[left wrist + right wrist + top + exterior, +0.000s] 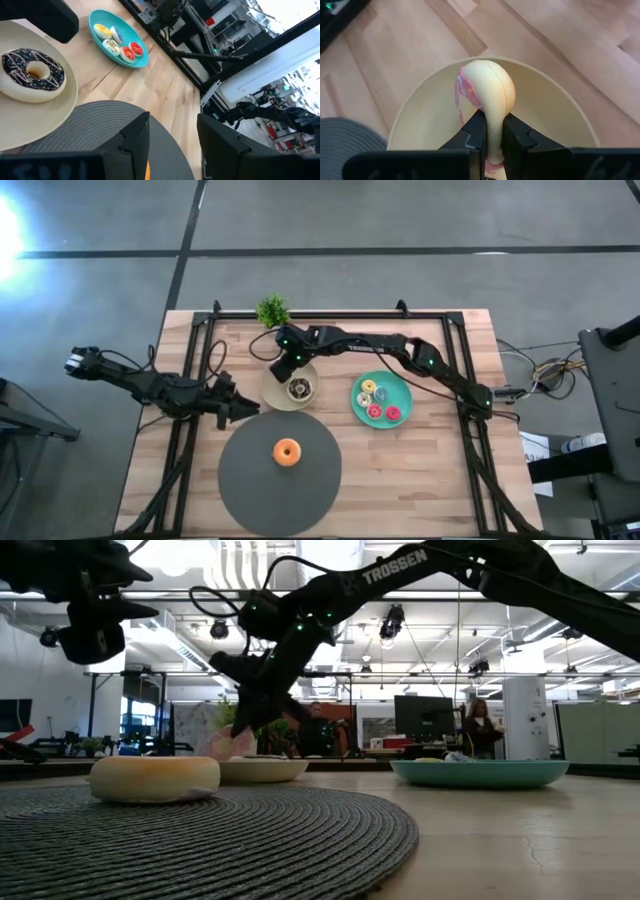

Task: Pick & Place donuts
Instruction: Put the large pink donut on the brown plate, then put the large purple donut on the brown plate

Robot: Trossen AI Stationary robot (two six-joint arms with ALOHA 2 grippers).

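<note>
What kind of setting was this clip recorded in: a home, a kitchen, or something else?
Most likely an open robotics lab or industrial workspace, not a home. The low view shows exposed ceiling ducts, a monitor on a distant desk and a person standing behind it. From above, the wooden table stands on bare concrete floor.

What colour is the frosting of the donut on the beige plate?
Dark brown with white squiggles on the donut, clearest in the left wrist view.

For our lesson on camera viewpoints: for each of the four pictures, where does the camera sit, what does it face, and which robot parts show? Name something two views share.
High: overhead, straight down; both arms, wooden table.
Low: table height, level toward the room; arms from above.
Left wrist: past open left claw toward teal plate.
Right wrist: right claw shut on pink-frosted donut above beige plate.
Shared: high and left wrist both show the brown donut.
</note>
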